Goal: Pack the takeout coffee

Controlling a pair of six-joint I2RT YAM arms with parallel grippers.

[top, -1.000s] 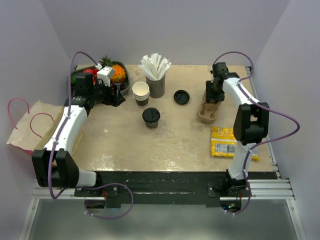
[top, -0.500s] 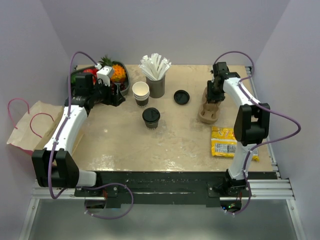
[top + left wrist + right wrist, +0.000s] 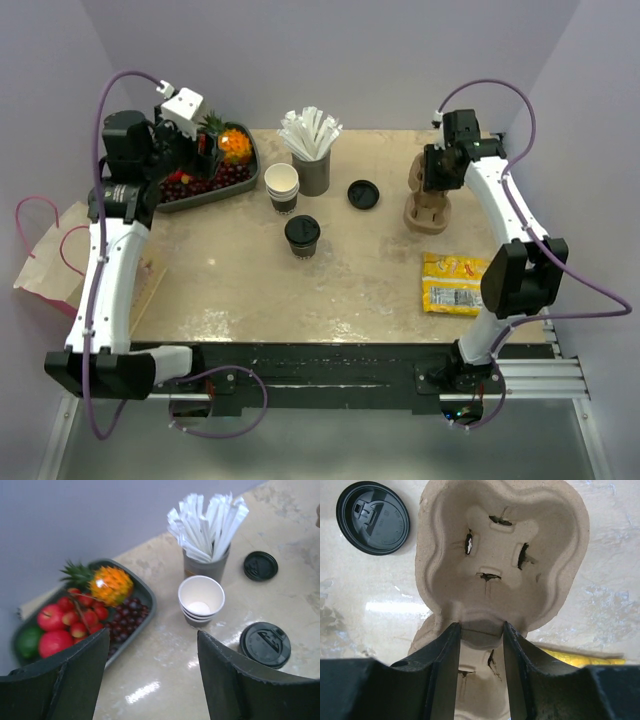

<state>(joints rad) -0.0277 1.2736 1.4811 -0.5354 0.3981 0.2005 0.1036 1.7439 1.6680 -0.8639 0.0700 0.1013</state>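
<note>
While the right pincer (image 3: 480,630) pinches the middle wall of the cardboard cup carrier (image 3: 500,555) at the far right of the surface (image 3: 350,290), the takeout coffee (image 3: 302,235) stands upright in the middle, well apart on the carrier's left. The left pincer (image 3: 152,647) hangs by the fruit tray (image 3: 215,185), spread wide and holding nothing. The coffee lies nearer me and to its right, just this side of the stack of white cups (image 3: 201,600), so I think this free arm should fetch it.

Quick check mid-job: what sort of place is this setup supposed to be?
Most likely a mock café takeout counter staged in a lab booth: a lidded coffee cup, a stack of paper cups beside a holder of wrapped straws, and a pulp cup carrier, with plain walls around.
</note>
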